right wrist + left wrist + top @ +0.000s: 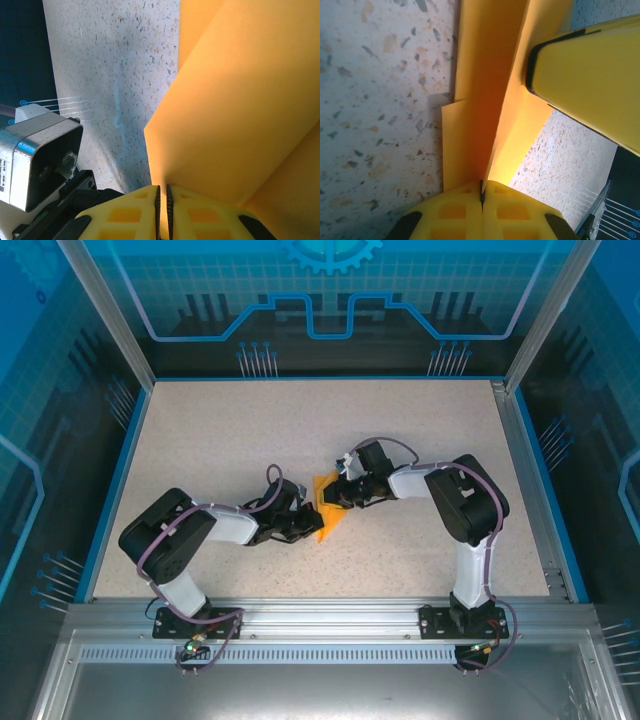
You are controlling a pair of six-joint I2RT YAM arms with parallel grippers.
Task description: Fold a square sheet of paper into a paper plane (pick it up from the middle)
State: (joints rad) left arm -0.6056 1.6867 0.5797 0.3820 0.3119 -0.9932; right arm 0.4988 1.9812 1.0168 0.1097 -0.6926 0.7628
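A speckled beige table (200, 440) sits inside an enclosure of blue patterned walls (330, 300) and a bare metal frame (320, 615). From above, both arms reach inward and meet close to the table's middle, slightly toward 6 o'clock.

The orange-yellow sheet of paper (327, 517) is there, already creased into layers and lifted on edge between the two arms. The left end effector (300, 523) comes at it from about 8 o'clock, and the right end effector (338, 496) from about 2 o'clock.

In the left wrist view, the left end effector (481, 189) has its yellow fingers pressed together on the paper's lower edge. The paper (475, 100) runs up toward 12 o'clock with a deep fold down its centre. At 2 o'clock a yellow finger (590, 75) of the right end effector lies against the paper.

In the right wrist view, the right end effector (162, 192) is pinched on the paper's edge, with only a thin slit between the fingers. The paper (235, 100) spreads from 12 to 4 o'clock. A grey housing (42, 160) on the left arm sits at 8 o'clock.
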